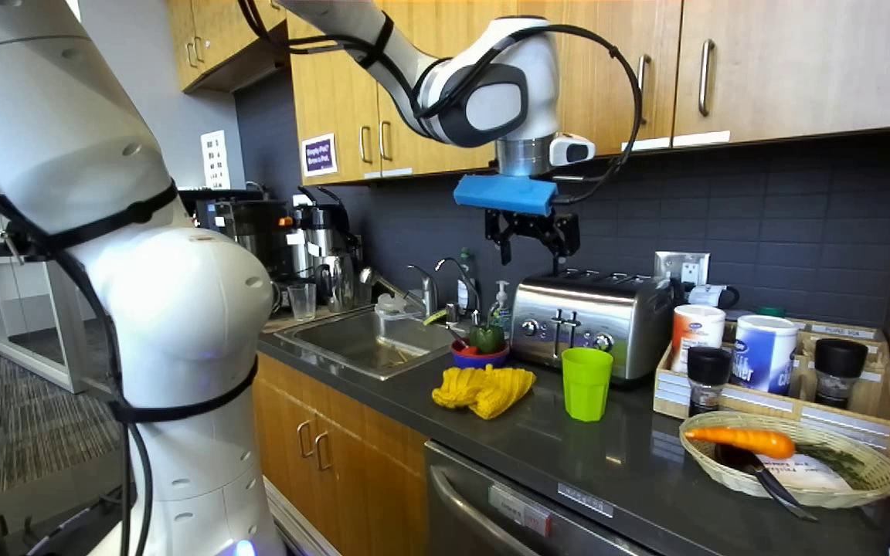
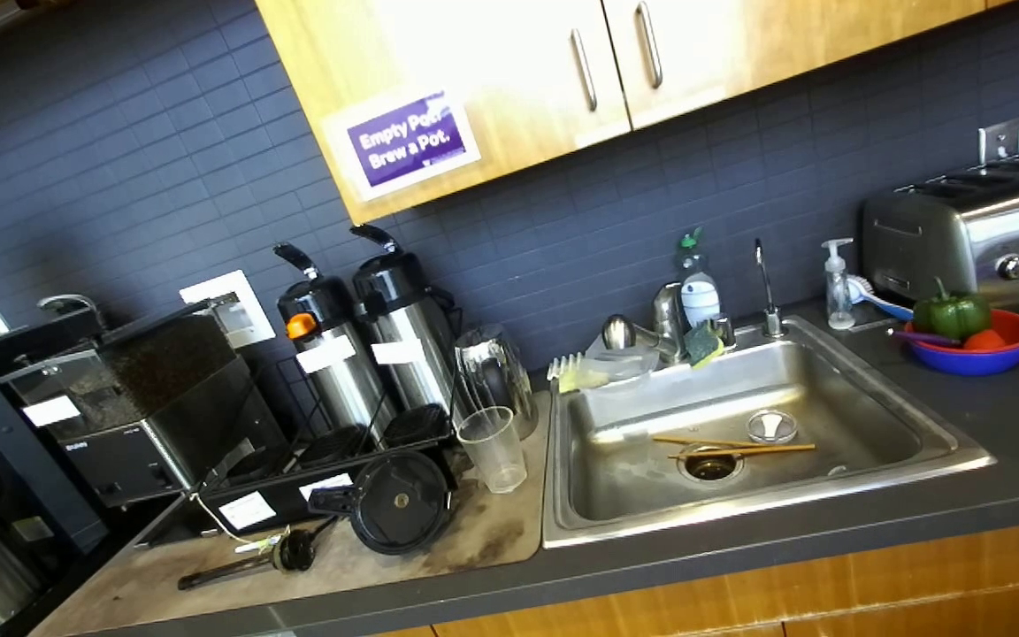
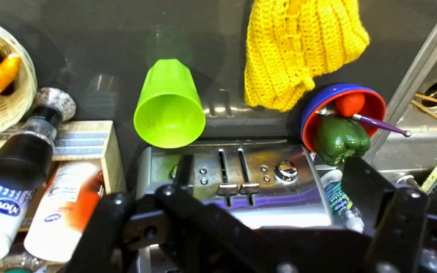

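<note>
Black jaws spread apart, one steel toaster [image 1: 588, 315] below, two front levers [image 3: 227, 189], one green cup [image 1: 586, 386], one yellow cloth [image 1: 485, 388]

Cup [image 1: 587, 386] before toaster [image 1: 592, 313], pepper [image 2: 950, 316] in bowl [image 2: 969, 361].

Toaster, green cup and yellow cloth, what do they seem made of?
Toaster: shiny metal, probably stainless steel, with silvery reflections. Green cup: likely smooth plastic, evenly coloured with flat facets. Yellow cloth: knitted or crocheted yarn, matte, with ribbed stitches; fibre unclear.
</note>
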Controlling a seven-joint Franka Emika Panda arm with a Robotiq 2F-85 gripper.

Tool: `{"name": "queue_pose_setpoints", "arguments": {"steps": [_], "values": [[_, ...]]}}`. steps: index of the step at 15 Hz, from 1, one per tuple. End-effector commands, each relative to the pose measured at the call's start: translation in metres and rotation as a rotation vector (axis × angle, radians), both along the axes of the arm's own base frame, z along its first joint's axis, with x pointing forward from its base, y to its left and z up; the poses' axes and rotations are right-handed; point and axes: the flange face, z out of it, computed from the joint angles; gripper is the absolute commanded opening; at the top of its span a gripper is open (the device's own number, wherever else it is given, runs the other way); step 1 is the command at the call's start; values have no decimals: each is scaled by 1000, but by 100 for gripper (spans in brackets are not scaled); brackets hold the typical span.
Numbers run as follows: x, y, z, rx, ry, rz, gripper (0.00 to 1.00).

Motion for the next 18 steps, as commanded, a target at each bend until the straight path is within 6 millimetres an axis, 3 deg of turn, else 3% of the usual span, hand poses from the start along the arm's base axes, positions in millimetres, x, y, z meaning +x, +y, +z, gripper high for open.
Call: {"name": "queue_pose_setpoints", "arguments": {"steps": [1,6,18], "values": [[-1,1,-17,-41,-107,89,100],[6,0,-52,-31,-129,135,100],[26,-5,-112,13,-20,163,100]]}}
